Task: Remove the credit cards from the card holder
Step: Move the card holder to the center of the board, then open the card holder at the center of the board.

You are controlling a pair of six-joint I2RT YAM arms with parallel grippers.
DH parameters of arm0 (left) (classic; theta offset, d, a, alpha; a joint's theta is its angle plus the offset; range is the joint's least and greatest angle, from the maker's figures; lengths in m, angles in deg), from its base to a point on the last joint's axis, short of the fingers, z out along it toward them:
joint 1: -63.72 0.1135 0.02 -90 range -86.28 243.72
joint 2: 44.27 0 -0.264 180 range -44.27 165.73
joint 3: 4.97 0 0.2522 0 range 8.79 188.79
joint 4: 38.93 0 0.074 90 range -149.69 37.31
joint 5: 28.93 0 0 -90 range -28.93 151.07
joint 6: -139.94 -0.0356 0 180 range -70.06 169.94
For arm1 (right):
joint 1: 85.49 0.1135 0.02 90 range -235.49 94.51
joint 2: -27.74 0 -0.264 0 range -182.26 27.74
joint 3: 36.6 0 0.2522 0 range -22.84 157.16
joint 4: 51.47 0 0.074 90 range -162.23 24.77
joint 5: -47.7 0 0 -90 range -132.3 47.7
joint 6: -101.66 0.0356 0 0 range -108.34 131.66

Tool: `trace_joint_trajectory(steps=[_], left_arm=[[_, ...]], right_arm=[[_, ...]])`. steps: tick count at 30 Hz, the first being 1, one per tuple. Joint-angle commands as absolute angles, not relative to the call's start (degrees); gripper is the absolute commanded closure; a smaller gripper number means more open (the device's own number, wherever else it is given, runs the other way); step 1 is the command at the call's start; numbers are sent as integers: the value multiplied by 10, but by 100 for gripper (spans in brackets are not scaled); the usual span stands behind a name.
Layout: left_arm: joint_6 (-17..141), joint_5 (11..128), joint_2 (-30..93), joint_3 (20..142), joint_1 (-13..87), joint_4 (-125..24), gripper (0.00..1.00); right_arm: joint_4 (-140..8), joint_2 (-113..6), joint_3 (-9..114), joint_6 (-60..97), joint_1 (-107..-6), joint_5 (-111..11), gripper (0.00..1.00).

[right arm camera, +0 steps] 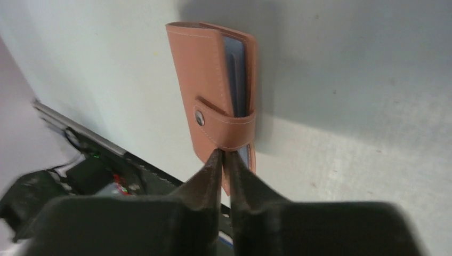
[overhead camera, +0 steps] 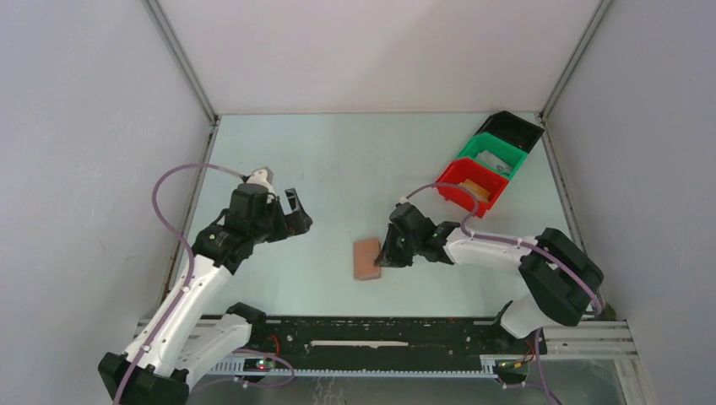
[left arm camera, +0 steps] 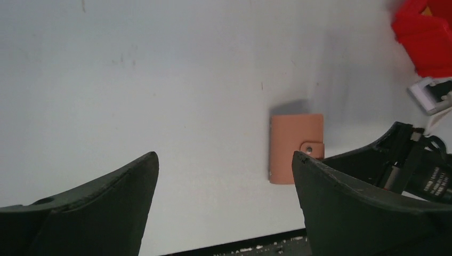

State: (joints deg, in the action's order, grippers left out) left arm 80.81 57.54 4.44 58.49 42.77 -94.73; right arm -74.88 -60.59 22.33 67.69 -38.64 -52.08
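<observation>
The card holder [overhead camera: 366,258] is a small brown leather wallet lying closed on the table, its strap tab snapped over the right edge. It also shows in the left wrist view [left arm camera: 290,144] and the right wrist view [right arm camera: 205,80]. Pale blue-grey layers [right arm camera: 234,69] show between its flaps; I cannot tell cards from lining, and no card is out. My right gripper [overhead camera: 386,256] [right arm camera: 224,153] is at the wallet's right edge, fingers pinched together on the strap tab's loop. My left gripper [overhead camera: 295,221] [left arm camera: 225,157] is open and empty, above the table left of the wallet.
A red bin [overhead camera: 473,187], a green bin [overhead camera: 494,160] and a black bin [overhead camera: 509,131] stand in a row at the back right. The red bin [left arm camera: 426,37] also shows in the left wrist view. The black base rail [overhead camera: 380,333] runs along the near edge.
</observation>
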Motion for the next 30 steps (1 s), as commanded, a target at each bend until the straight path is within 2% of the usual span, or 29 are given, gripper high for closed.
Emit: trace_joint_trajectory(steps=[1,2,4,15,22,26,30], left_arm=[[841,651,51,536,426,-898,0],[845,659,57,531,426,-894,0],[854,659,67,520,425,-888,0],[940,653,119,498,410,-869,0],[948,636,109,494,411,-877,0],[952,635,112,488,411,-878,0],[955,642,118,484,408,-870,0]], right_arm=[[-781,-551,218,668,-365,-406,58],[-786,-544,219,663,-358,-385,52],[-801,-536,228,650,-345,-351,49],[-956,-658,412,583,-246,-182,49],[-993,-719,453,582,-230,-166,49],[-1001,-735,453,585,-227,-163,51],[-999,-752,453,589,-226,-158,60]])
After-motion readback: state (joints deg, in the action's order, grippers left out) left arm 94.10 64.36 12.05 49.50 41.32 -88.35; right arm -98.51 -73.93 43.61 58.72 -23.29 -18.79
